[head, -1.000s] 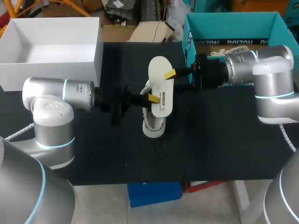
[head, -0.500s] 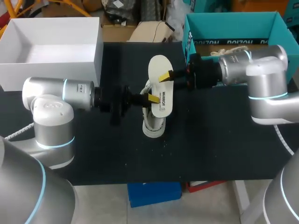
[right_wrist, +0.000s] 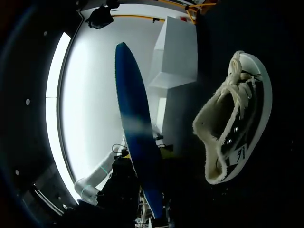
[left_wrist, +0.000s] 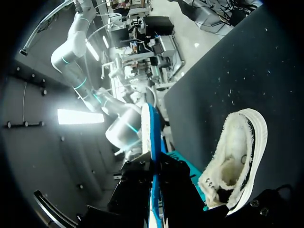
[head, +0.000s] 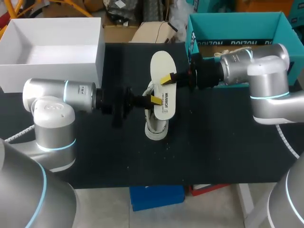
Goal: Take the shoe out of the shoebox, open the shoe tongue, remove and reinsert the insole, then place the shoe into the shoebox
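A black counter (head: 228, 142) fills the scene, dotted with small pale specks (head: 167, 146). A white fleece-lined shoe (head: 154, 129) rests on it near the middle. An open white box (head: 47, 73) stands at the far left corner. An open teal shoebox (head: 192, 38) stands at the far right edge.

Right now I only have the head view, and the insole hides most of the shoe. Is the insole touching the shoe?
Observer: No. In the left wrist view the insole sits edge-on, with a clear gap to the shoe on the table.
Operator: Is the shoe's opening blocked?
Observer: No, the left wrist view shows it gaping, only pale fleecy lining inside.
Operator: What colour is the insole underneath?
Observer: Blue, in the right wrist view.
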Robot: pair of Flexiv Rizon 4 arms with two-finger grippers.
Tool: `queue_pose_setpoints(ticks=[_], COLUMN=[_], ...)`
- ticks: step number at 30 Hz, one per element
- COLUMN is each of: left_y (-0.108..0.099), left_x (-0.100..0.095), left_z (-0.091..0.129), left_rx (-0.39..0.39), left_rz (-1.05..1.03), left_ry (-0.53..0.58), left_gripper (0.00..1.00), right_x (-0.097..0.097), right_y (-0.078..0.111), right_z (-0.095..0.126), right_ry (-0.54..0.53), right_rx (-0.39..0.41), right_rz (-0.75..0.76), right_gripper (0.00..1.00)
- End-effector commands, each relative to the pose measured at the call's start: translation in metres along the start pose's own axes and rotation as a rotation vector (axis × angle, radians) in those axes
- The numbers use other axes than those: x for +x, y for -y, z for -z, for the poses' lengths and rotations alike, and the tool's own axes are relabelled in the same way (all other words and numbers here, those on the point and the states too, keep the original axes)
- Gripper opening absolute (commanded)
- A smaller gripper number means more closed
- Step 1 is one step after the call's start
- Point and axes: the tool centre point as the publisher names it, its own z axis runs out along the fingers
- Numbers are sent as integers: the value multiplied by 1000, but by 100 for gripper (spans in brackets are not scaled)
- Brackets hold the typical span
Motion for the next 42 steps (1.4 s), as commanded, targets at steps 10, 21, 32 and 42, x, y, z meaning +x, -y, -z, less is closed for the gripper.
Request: queue_pose_setpoints(ticks=[10, 21, 32, 42], left_y=[1, 1, 1, -6], left_x=[0, 0, 0, -22], left_z=[-1, -1, -1, 18], left_rx=[-3, -3, -3, -117], left_rz=[-2, -2, -2, 27], left_ry=[-2, -2, -2, -242], left_gripper=[0, 0, 0, 100], right_x=[-3, -10, -12, -12], right_y=[-3, -4, -4, -4], right_z=[7, 14, 13, 13], right_ry=[5, 15, 33, 33], right_rx=[-11, -35, -28, -28], right_rz=[-1, -8, -15, -15], right_gripper=[27, 25, 0, 0])
